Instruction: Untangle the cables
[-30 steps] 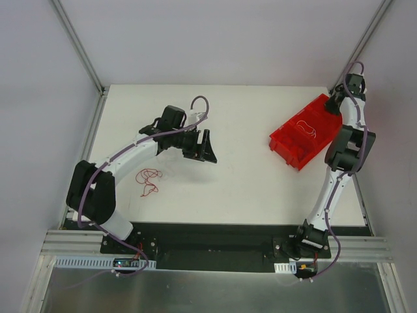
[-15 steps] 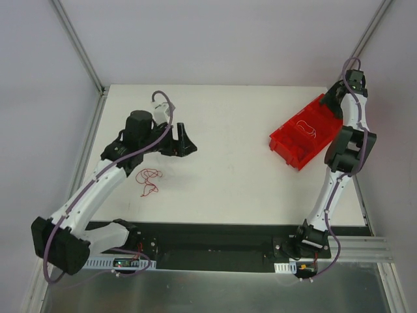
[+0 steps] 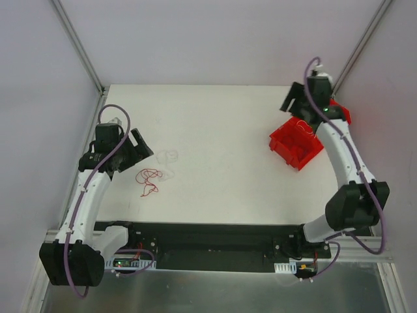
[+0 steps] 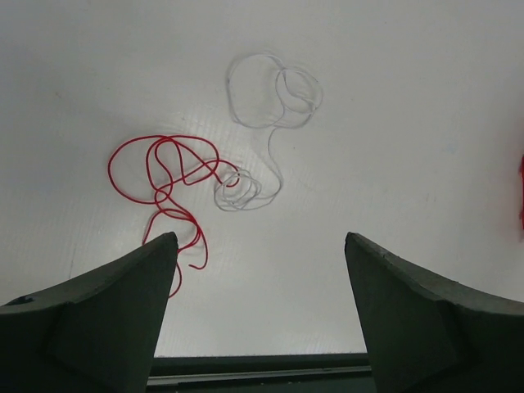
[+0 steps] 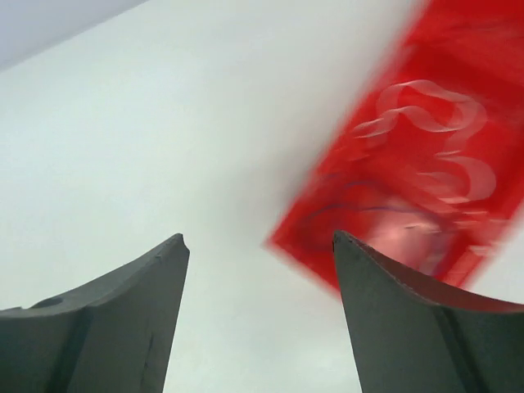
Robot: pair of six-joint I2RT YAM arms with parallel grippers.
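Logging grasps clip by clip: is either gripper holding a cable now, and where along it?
Nothing is held. The left gripper is open, above the red cable and whitish cable; the right gripper is open near the red bin.

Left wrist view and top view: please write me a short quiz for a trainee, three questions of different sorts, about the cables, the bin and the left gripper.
1. True or false: the left gripper holds the red cable.
2. Multiple choice: where on the table does the red bin stand, seen from the top camera? A. at the right side. B. at the left side. C. in the middle.
3. Fill in the missing word: the red cable lies tangled with a second cable, whose colour is ___.

Key: 1 false, because the jaws are open with nothing between them and the cable lies on the table; 2 A; 3 whitish.
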